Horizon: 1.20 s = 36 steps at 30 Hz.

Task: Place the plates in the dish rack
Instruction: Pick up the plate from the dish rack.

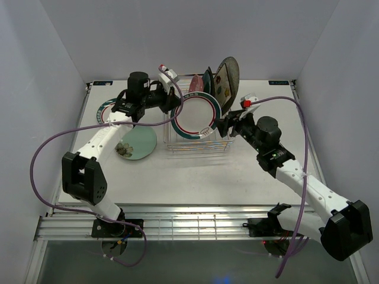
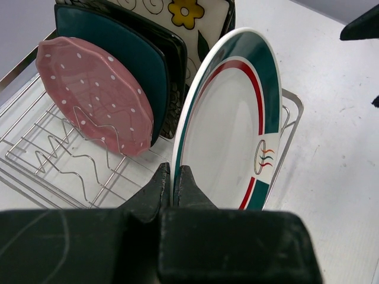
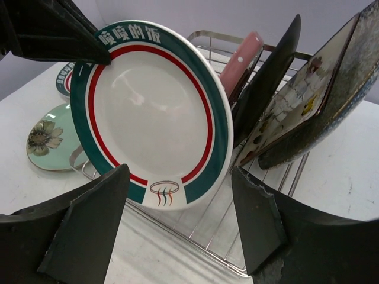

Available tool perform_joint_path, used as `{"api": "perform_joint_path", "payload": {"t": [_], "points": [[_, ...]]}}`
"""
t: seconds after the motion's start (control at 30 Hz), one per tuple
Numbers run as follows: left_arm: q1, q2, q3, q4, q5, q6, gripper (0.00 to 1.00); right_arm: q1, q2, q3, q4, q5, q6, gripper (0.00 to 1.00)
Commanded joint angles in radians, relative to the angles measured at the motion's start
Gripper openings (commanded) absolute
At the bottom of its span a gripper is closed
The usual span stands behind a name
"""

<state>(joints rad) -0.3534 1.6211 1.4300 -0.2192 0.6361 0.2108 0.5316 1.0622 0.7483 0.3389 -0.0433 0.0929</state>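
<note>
A white plate with a teal and red rim point(image 1: 196, 116) is held in the air over the silver wire dish rack point(image 1: 198, 146). My left gripper point(image 2: 173, 183) is shut on its rim at the upper left edge point(image 1: 175, 102). My right gripper point(image 3: 180, 207) is open just right of the plate point(image 1: 224, 125), its fingers apart in front of the plate's lower edge without touching it. Behind it in the rack stand a pink dotted plate point(image 2: 95, 92), a teal square plate point(image 2: 127, 53), a cream floral plate point(image 2: 192, 18) and a speckled grey plate point(image 1: 230, 74).
A mint floral plate point(image 1: 135, 144) lies flat on the table left of the rack. Another teal-rimmed plate point(image 1: 105, 109) lies further left, partly under my left arm. Purple cables loop over both arms. White walls enclose the table on three sides.
</note>
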Motion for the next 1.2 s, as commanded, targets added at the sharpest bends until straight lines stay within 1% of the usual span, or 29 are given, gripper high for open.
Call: {"api": "perform_joint_path", "payload": {"t": [0.0,0.27,0.53,0.6,0.63,0.77,0.9,0.97,1.07,1.13,1.17], "points": [[0.028,-0.101,0.056,-0.006,0.106,-0.01,0.0,-0.018,0.005,0.077,0.006,-0.064,-0.013,0.75],[0.083,-0.151,0.044,-0.003,0.232,-0.043,0.0,-0.062,0.056,0.158,-0.054,-0.162,0.03,0.71],[0.097,-0.175,0.035,0.006,0.286,-0.065,0.0,-0.073,0.13,0.213,-0.06,-0.253,0.048,0.69],[0.099,-0.173,0.04,-0.003,0.293,-0.07,0.0,-0.074,0.153,0.224,-0.058,-0.274,0.05,0.66],[0.1,-0.171,0.046,-0.003,0.297,-0.071,0.0,-0.074,0.16,0.233,-0.058,-0.299,0.05,0.6],[0.102,-0.164,0.052,-0.006,0.304,-0.079,0.0,-0.074,0.18,0.235,-0.038,-0.346,0.057,0.51],[0.102,-0.153,0.052,-0.008,0.297,-0.073,0.0,-0.076,0.179,0.227,-0.024,-0.359,0.053,0.36],[0.103,-0.15,0.047,-0.005,0.287,-0.068,0.0,-0.074,0.176,0.22,-0.02,-0.371,0.05,0.33],[0.103,-0.145,0.04,0.0,0.283,-0.067,0.0,-0.076,0.176,0.217,-0.017,-0.382,0.051,0.26],[0.103,-0.142,0.04,0.001,0.283,-0.067,0.0,-0.078,0.176,0.215,-0.012,-0.389,0.054,0.16],[0.103,-0.141,0.038,0.004,0.281,-0.07,0.0,-0.076,0.176,0.215,-0.012,-0.394,0.057,0.08]]}}
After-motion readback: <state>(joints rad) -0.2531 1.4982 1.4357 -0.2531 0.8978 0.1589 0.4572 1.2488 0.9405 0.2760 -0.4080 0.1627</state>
